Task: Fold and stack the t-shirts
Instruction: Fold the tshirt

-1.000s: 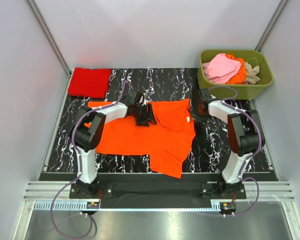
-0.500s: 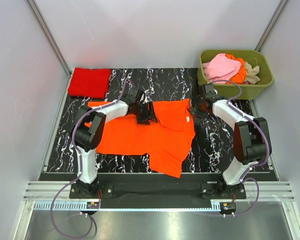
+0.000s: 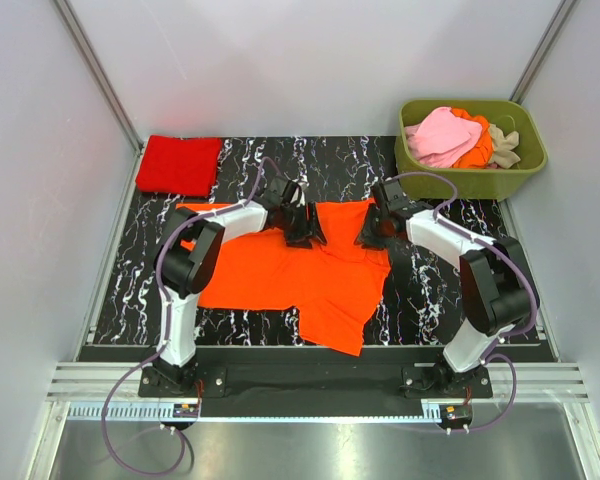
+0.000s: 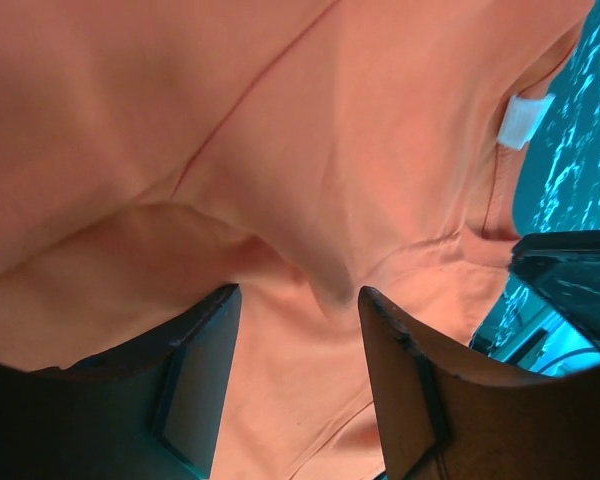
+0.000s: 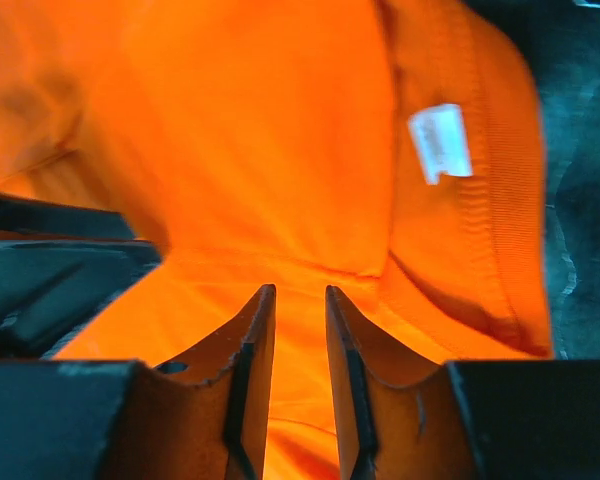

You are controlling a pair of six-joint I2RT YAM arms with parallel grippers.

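A bright orange t-shirt (image 3: 300, 270) lies spread on the black marbled table, its upper right part folded over, with a white neck label (image 5: 440, 142) near the collar. My left gripper (image 3: 306, 228) stands over the shirt's upper middle, jaws open above wrinkled cloth (image 4: 298, 295). My right gripper (image 3: 372, 232) is over the collar area, its jaws open with a narrow gap and orange cloth showing between them (image 5: 300, 290). A folded red t-shirt (image 3: 180, 164) lies at the back left. Pink (image 3: 443, 135), orange and beige shirts sit in the tub.
The olive-green tub (image 3: 475, 182) stands at the back right corner. Grey walls close in the table (image 3: 450, 290) on three sides. The shirt's lower part reaches the table's near edge (image 3: 340, 340). The right gripper's body shows at the left wrist view's right edge (image 4: 570, 270).
My right gripper has moved left from the bare table beside the shirt onto its collar area, and its jaws have parted. The left gripper shifted slightly right over the shirt.
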